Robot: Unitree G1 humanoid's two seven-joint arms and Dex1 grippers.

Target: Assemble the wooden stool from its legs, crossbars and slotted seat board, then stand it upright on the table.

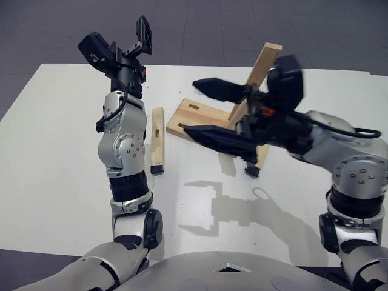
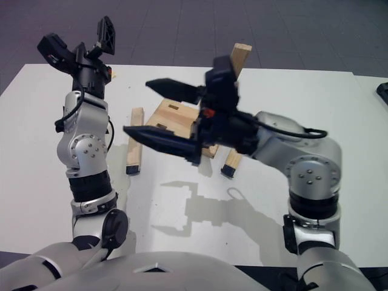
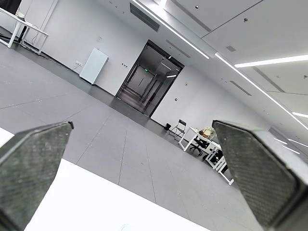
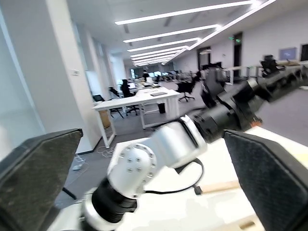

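The slotted seat board (image 1: pixel 189 119) lies tilted on the white table (image 1: pixel 54 151). One wooden leg (image 1: pixel 264 62) rises slanted from its far side, and another black-capped leg end (image 1: pixel 254 167) shows below my right arm. A loose leg (image 1: pixel 157 140) lies flat to the left of the board. My right gripper (image 1: pixel 191 108) hovers open above the board with nothing between its fingers. My left gripper (image 1: pixel 119 39) is raised high over the table's far left, open and empty, its pads (image 3: pixel 33 168) wide apart in the left wrist view.
The table's near centre and left side are bare. The right wrist view looks across at my left arm (image 4: pixel 159 149), with a wooden piece (image 4: pixel 217 186) on the table beneath it. Grey floor lies beyond the far edge.
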